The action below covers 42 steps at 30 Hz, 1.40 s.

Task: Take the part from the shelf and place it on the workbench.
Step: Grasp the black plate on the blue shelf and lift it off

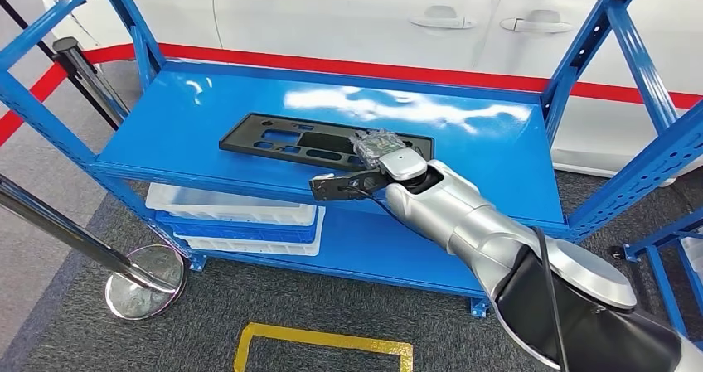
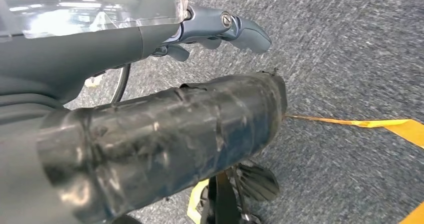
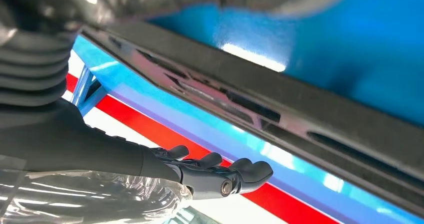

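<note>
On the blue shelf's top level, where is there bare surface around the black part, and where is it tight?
Bare blue surface lies behind the black part up to the shelf rear edge, on its left toward the left posts, and widest on its right toward the right posts. It is crowded at the front edge, where the right hand sits close to the part.

Silver right arm (image 1: 464, 219), black cable, dark-fingered right hand (image 1: 344, 186), clear plastic wrap
</note>
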Tool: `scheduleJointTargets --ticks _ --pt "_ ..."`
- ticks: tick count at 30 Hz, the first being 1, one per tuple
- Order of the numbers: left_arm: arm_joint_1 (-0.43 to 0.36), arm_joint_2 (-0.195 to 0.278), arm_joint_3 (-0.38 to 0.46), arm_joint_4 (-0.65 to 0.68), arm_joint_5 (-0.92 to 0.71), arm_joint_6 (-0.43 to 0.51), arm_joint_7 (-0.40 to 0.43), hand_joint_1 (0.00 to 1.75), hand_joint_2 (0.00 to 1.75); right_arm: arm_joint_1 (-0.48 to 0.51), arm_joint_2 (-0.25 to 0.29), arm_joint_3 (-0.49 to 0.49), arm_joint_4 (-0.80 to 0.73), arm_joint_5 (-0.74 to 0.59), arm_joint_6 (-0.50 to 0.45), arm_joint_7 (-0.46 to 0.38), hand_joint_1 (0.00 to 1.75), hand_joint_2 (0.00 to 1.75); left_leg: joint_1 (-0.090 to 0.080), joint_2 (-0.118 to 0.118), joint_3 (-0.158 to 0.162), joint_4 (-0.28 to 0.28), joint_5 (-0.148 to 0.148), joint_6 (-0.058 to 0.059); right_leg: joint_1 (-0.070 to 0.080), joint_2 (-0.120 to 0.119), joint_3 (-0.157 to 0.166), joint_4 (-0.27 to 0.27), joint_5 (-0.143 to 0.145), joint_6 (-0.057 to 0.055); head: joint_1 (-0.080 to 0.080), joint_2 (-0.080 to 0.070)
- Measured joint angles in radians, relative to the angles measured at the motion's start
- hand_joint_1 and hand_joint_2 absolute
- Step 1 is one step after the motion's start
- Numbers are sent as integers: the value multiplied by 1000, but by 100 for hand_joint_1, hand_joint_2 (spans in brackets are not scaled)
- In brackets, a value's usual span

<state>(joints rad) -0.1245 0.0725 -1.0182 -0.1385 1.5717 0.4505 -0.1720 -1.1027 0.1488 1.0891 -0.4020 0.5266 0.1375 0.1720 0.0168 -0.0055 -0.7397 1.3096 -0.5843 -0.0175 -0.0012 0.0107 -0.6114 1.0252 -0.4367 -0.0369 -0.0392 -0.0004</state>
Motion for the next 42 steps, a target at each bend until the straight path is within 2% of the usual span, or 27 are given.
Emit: scheduleJointTargets --ticks 1,2,4,5,6,9,11,14,15,16,17,19,20,21,23,25,26,29,30,31,32,33,35,36,37,39,42 --pt "1 0 0 0 0 0 0 0 0 2 0 0 0 1 1 0 0 175 0 0 -3 -11 23 0 1 1 2 3 -4 0 0 0" --pt "2 0 0 0 0 0 0 0 0 3 0 0 0 3 1 0 0 175 0 0 13 -58 62 2 1 1 6 6 -10 1 0 0" --pt "1 1 0 0 0 0 -1 0 0 3 0 0 0 6 1 0 0 175 -2 0 69 -192 132 7 3 2 12 13 -21 5 0 0" --pt "-1 1 0 0 0 0 -1 0 0 3 0 0 0 8 2 0 0 175 -5 0 92 -240 146 10 4 2 13 15 -25 9 0 0" --pt "-1 2 -1 0 0 -1 -1 0 0 3 0 0 0 10 3 0 0 175 -7 -1 104 -265 147 13 5 2 13 16 -27 12 1 0" --pt "-3 2 -2 0 0 -1 -2 0 0 4 -1 0 0 12 4 -3 0 175 -6 -2 112 -279 142 25 6 1 13 15 -31 24 1 0" --pt "-2 2 -2 0 0 -2 -3 0 0 4 -1 0 0 14 5 -5 0 175 -2 0 122 -288 143 35 6 0 -5 55 -56 34 4 0" --pt "-3 2 -2 0 0 -2 -4 0 0 8 -2 0 1 15 7 -5 0 175 -2 0 131 -292 138 47 1 -2 -102 235 -127 44 8 0" --pt "-3 2 -2 0 0 -2 -4 0 0 11 -2 0 1 15 8 -6 0 175 -2 0 133 -291 135 49 -1 -2 -132 279 -134 46 9 0" --pt "-3 2 -2 0 0 -2 -4 0 0 14 -3 0 1 15 9 -6 0 175 -2 -1 136 -289 132 49 -3 -2 -145 288 -121 46 9 0" --pt "-3 2 -2 0 0 -2 -4 0 0 15 -3 0 2 15 9 -6 8 175 -2 -2 139 -287 128 49 -6 -3 -138 259 -90 46 9 0" --pt "-2 2 -2 0 0 -3 -5 0 0 14 -3 0 2 15 10 -7 31 175 -2 -4 148 -283 118 43 -8 -3 -85 132 -14 43 9 0" --pt "-2 2 -2 0 0 -4 -5 0 0 13 -3 0 2 16 11 -9 61 175 -3 -4 150 -281 113 39 -6 -2 -57 74 6 40 8 0" --pt "-2 2 -2 0 0 -6 -7 0 0 12 -3 0 2 17 12 -12 88 175 -5 -5 150 -280 111 33 -5 -1 -40 38 14 37 8 0" --pt "-3 2 -1 0 0 -10 -12 0 0 12 -3 0 2 21 13 -18 144 175 -5 -5 148 -283 111 23 -1 0 -31 18 9 31 8 0" --pt "-2 1 0 0 -2 -14 -17 0 0 14 -2 0 2 24 13 -23 166 175 -3 -3 146 -278 102 13 -3 1 -26 10 11 21 8 0" --pt "-2 1 0 0 -3 -15 -18 0 0 14 -2 0 2 25 13 -24 175 175 -2 -2 137 -255 86 9 -5 1 -22 5 12 15 8 0" --pt "-3 1 0 0 -4 -16 -23 0 0 15 0 0 2 26 13 -30 175 175 0 0 56 -86 12 -4 -6 -1 -12 0 8 0 5 0" --pt "-2 2 0 0 -4 -16 -25 0 0 16 0 0 2 26 12 -31 175 175 2 0 26 -33 0 -10 -6 -2 -10 1 5 -3 5 0" --pt "0 2 0 0 -3 -16 -27 0 0 16 0 0 2 27 11 -33 175 175 4 0 8 -7 2 -15 -6 -2 -7 2 3 -5 5 0" --pt "2 2 0 0 -2 -16 -28 0 0 16 0 0 2 27 10 -34 175 175 8 0 8 -18 23 -20 -7 -2 -4 4 0 -6 5 0" --pt "2 2 0 0 -2 -16 -29 0 0 16 0 0 2 28 7 -35 175 175 13 1 28 -68 59 -25 -9 -1 -1 7 -4 -5 5 0" --pt "2 2 0 0 -1 -17 -31 0 0 14 0 0 2 29 4 -36 175 175 20 3 90 -208 122 -40 -8 1 3 17 -15 3 3 0" --pt "1 2 0 0 -1 -17 -32 0 0 12 -1 0 2 29 3 -36 175 175 22 3 113 -256 137 -38 -5 2 3 22 -20 7 3 0" --pt "0 1 0 0 -1 -17 -32 0 0 10 -2 0 2 29 2 -36 175 175 21 3 125 -279 137 -34 -2 3 2 26 -23 10 2 0" --pt "0 1 0 0 -1 -18 -32 0 0 8 -2 0 2 30 2 -36 175 175 19 2 128 -281 135 -19 2 4 2 24 -23 13 2 0" --pt "0 1 0 0 0 -18 -34 0 0 11 -2 0 2 30 0 -39 175 175 13 0 129 -282 132 -17 1 3 7 17 -22 15 2 0"
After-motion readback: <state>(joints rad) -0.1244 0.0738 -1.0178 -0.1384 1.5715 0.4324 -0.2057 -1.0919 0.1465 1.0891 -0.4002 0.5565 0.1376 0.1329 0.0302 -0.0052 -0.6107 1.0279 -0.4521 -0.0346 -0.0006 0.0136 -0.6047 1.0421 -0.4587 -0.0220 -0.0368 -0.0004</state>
